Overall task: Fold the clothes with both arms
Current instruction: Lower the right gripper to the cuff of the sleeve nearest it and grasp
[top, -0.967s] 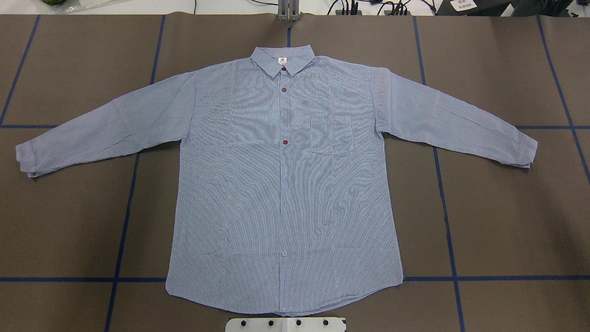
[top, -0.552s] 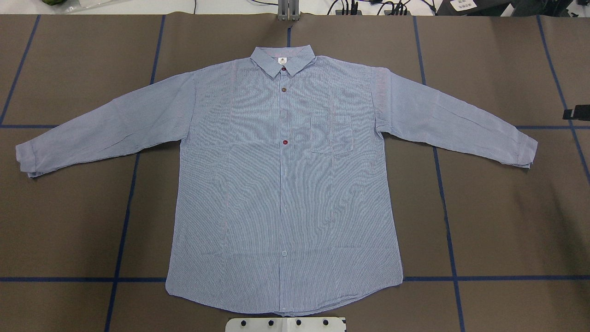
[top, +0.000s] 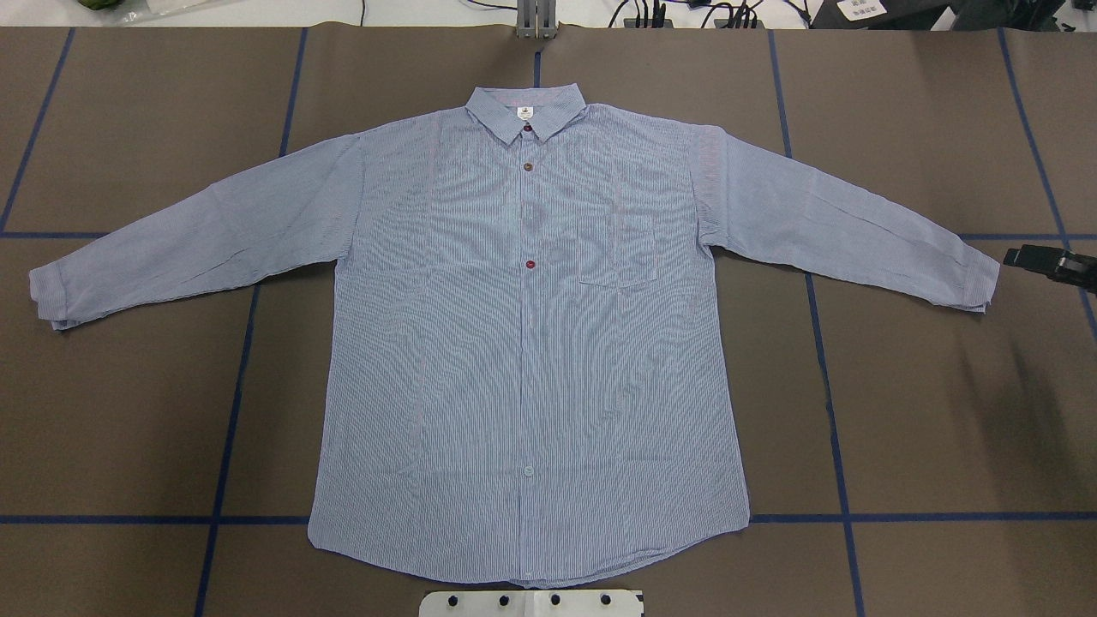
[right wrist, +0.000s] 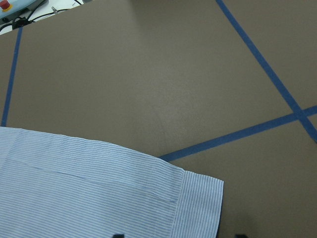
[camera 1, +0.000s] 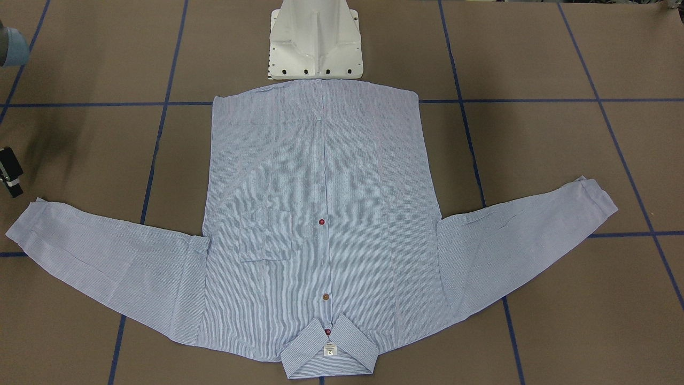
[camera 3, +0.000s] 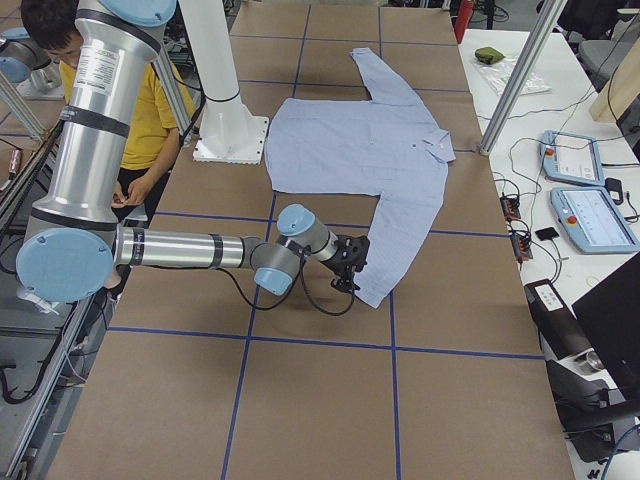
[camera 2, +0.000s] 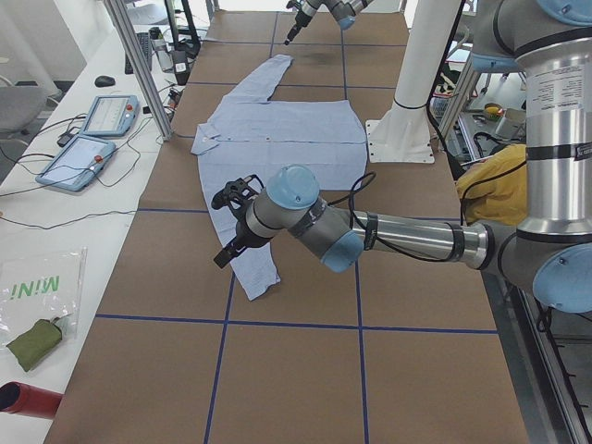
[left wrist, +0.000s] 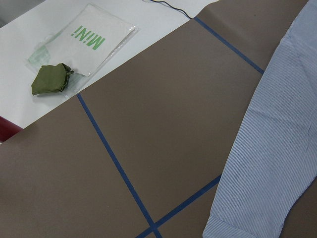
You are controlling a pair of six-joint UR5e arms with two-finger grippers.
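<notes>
Front view: shirt lies flat on the table, buttons up, sleeves spread. Right gripper sits at the frame edge, near the right cuff.
Overhead: nothing folded yet. Right gripper is just beside the cuff, apart from it.
Left-end view: left gripper hangs over the left cuff. Can't tell whether it is spread or closed.
Right-end view: right gripper is low beside its cuff.
Left wrist: sleeve and cuff, table, a plastic bag and a green cloth, no fingers in frame.
Right wrist: cuff lies between two fingertips set apart, so the jaws read as spread and empty.
Step looks like the reach for the cuffs. The next move probably calls for descending, pinching each cuff edge, then carrying the sleeves inward.
</notes>
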